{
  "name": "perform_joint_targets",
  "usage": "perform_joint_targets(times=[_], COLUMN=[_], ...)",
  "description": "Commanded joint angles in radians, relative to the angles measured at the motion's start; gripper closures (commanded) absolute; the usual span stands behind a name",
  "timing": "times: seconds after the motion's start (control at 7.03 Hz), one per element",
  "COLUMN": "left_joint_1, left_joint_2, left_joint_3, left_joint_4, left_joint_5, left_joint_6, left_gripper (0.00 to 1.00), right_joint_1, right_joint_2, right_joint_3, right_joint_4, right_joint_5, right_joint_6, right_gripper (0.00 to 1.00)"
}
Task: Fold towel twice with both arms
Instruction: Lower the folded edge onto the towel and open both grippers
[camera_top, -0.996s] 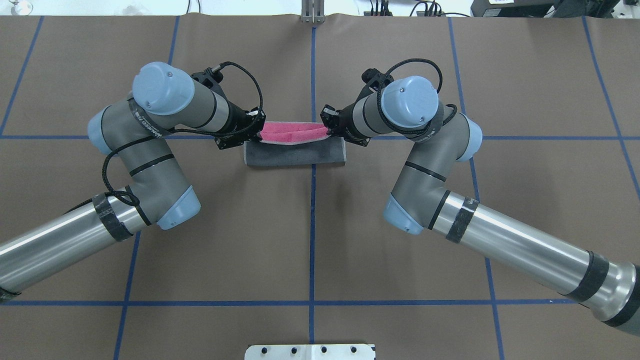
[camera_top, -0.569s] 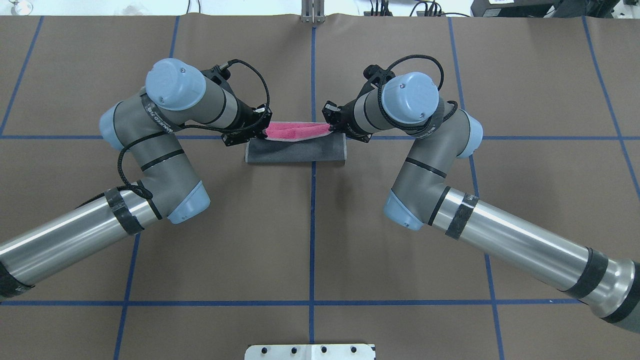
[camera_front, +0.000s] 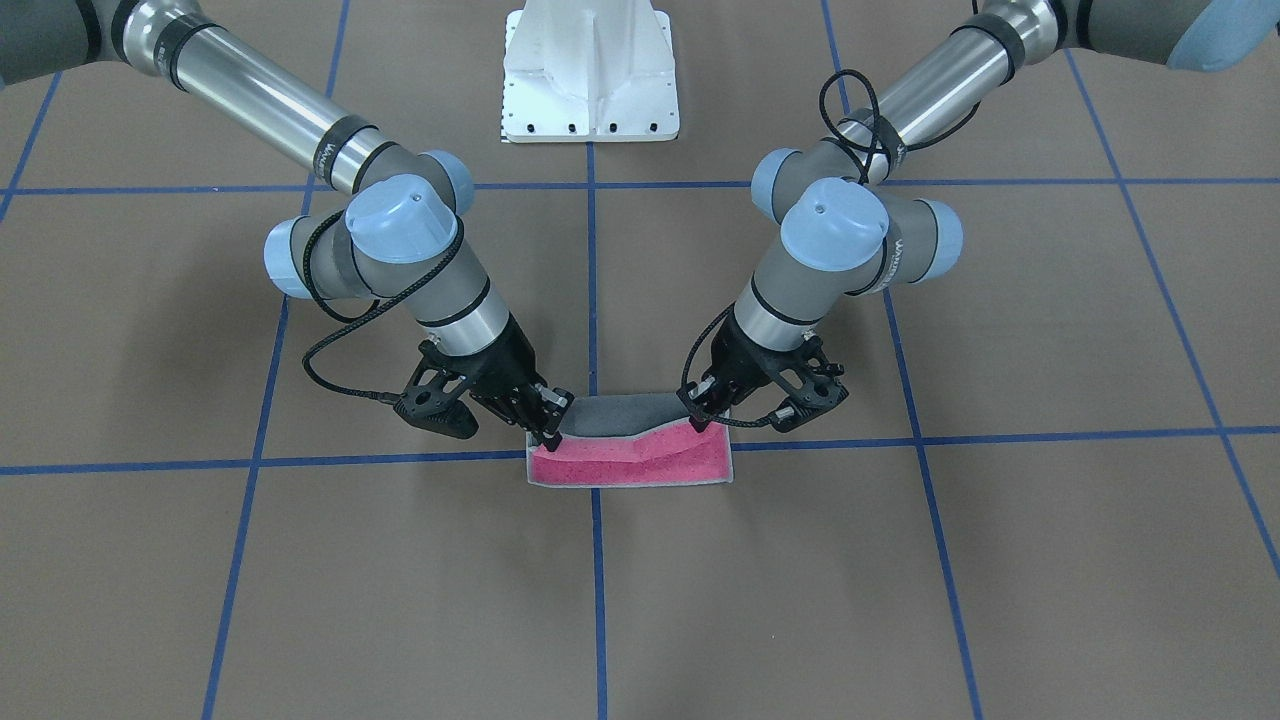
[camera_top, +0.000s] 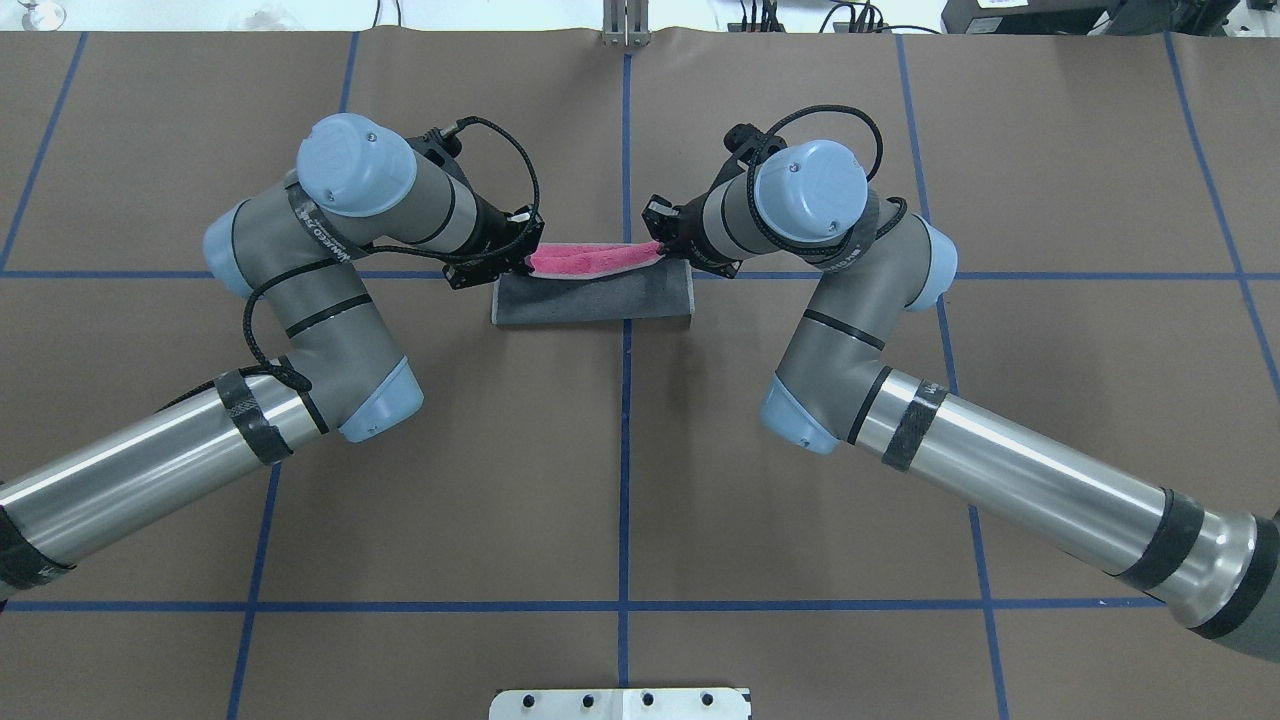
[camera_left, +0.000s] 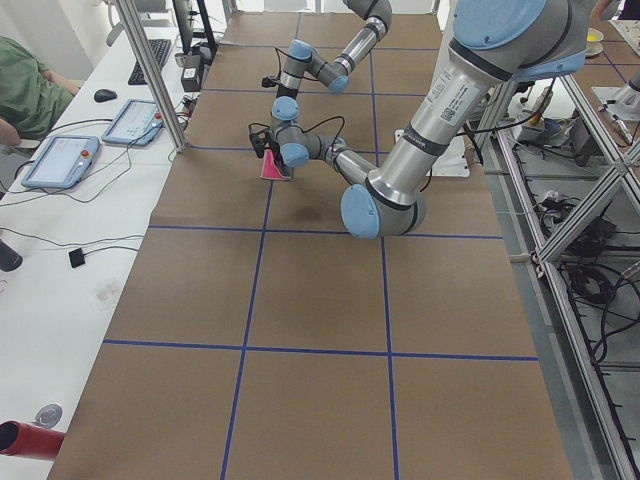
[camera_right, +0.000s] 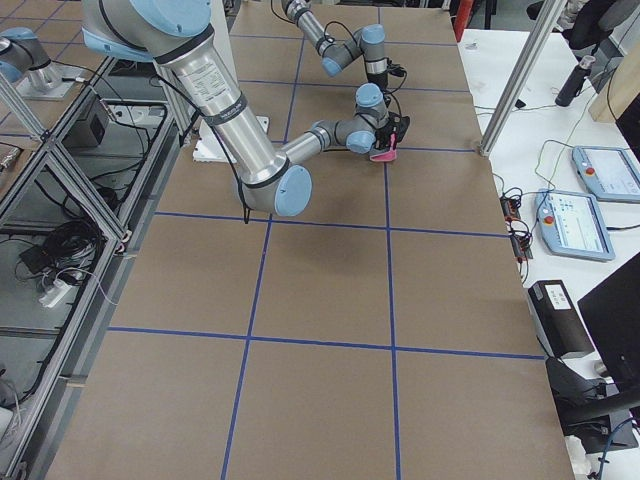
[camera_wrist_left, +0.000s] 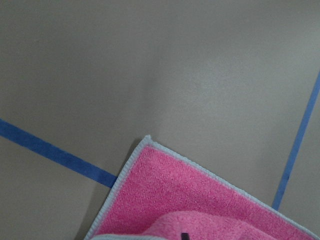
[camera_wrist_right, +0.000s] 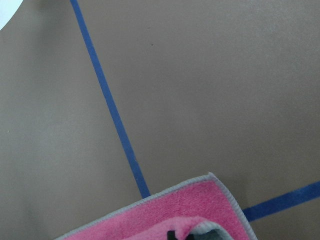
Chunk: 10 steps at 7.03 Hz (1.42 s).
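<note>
The towel (camera_top: 590, 298) lies at mid-table, partly folded over: its dark grey face is on top and a pink strip (camera_top: 585, 260) shows along the far side. In the front-facing view the pink face (camera_front: 640, 462) lies flat with its pale border, and the grey fold (camera_front: 610, 410) rises behind it. My left gripper (camera_top: 522, 262) is shut on the towel's lifted left corner, and my right gripper (camera_top: 660, 248) is shut on the lifted right corner. They also show in the front-facing view, left (camera_front: 700, 418) and right (camera_front: 550, 432). Both wrist views show pink cloth (camera_wrist_left: 190, 200) (camera_wrist_right: 165, 215) over brown table.
Brown paper covers the table, marked by a blue tape grid (camera_top: 625, 450). The white pedestal base (camera_front: 590, 70) stands on the robot's side. A metal post (camera_top: 625, 25) is at the far edge. Tablets (camera_left: 60, 160) (camera_right: 580, 222) lie on side benches.
Both grippers have moved the held edge farther away from the robot. The grey folded part has widened and the pink strip has narrowed. The left arm has shifted inward.
</note>
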Motion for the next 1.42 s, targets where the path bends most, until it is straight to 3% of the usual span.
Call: perform_joint_targets(times=[0.0, 0.14, 0.28, 0.43, 0.57, 1.28], left_joint_1=[-0.004, -0.004, -0.004, -0.002, -0.004, -0.033], left_joint_2=[0.0, 0.0, -0.002, -0.002, -0.003, -0.023], left_joint_3=[0.002, 0.002, 0.0, 0.0, 0.0, 0.0], left_joint_4=[0.0, 0.0, -0.001, 0.0, 0.0, 0.006], left_joint_5=[0.0, 0.0, 0.0, 0.0, 0.002, 0.0], left_joint_6=[-0.001, 0.0, -0.004, -0.003, -0.006, -0.044], left_gripper=[1.0, 1.0, 1.0, 0.11, 0.0, 0.0], right_joint_1=[0.0, 0.0, 0.0, 0.0, 0.0, 0.002], right_joint_2=[0.001, 0.001, 0.007, 0.01, 0.012, 0.013], right_joint_3=[-0.007, -0.009, -0.009, -0.009, -0.009, -0.009], right_joint_4=[0.0, 0.002, 0.003, 0.002, 0.002, 0.0], right_joint_5=[-0.001, -0.001, 0.0, -0.001, 0.0, 0.005], right_joint_6=[0.0, 0.0, 0.0, 0.003, 0.008, 0.015], right_gripper=[1.0, 1.0, 0.64, 0.02, 0.01, 0.02])
